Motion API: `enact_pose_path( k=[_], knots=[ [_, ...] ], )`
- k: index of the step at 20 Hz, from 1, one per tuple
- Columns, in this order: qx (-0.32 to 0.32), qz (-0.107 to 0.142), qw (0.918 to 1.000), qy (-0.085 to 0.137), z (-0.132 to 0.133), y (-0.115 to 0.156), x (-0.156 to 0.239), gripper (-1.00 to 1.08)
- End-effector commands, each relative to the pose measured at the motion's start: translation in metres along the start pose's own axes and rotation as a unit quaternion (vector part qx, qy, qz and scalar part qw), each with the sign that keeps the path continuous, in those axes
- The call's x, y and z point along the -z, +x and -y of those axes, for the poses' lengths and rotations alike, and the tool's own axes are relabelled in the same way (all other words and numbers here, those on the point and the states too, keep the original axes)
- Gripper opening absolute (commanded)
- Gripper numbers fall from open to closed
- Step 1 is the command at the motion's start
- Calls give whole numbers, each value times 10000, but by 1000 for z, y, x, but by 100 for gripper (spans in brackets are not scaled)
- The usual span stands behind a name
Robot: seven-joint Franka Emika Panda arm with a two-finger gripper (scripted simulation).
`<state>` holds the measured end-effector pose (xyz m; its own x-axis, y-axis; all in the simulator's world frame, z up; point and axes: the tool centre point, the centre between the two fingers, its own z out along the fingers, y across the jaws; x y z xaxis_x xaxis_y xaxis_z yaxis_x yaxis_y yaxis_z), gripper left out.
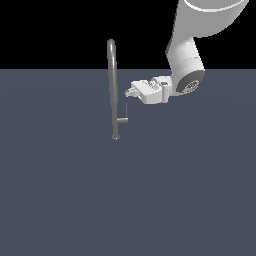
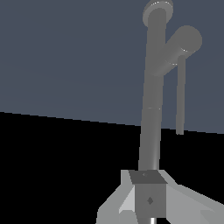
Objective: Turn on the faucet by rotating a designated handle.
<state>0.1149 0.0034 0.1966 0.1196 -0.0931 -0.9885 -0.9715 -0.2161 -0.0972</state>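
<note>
The faucet (image 1: 113, 85) is a slim grey gooseneck pipe standing on a small round base on the dark floor. A short stub (image 1: 122, 120) sticks out low on the pipe toward the exterior view's right. From the stub the handle (image 1: 126, 110), a very thin grey rod, points up. My gripper (image 1: 129, 92) reaches in level from the exterior view's right and hovers just above the handle's tip, close beside the pipe. In the wrist view the faucet (image 2: 151, 113) runs lengthwise, with the handle (image 2: 180, 98) alongside it. The gripper (image 2: 148, 197) looks shut, with nothing held.
The white robot arm (image 1: 187, 55) comes down from the upper right of the exterior view. The flat dark grey floor (image 1: 125, 200) stretches all around the faucet, with a black background behind it.
</note>
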Motion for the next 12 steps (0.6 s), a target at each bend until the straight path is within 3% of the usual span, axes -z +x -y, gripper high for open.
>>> enact_pose_path(
  k=[1,7,12],
  knots=[
    [-171,187,9995,166,3,15,-3,-100],
    [-453,481,9969,430,7,41,-8,-100],
    [-526,560,9958,502,7,49,-11,-100]
  ],
)
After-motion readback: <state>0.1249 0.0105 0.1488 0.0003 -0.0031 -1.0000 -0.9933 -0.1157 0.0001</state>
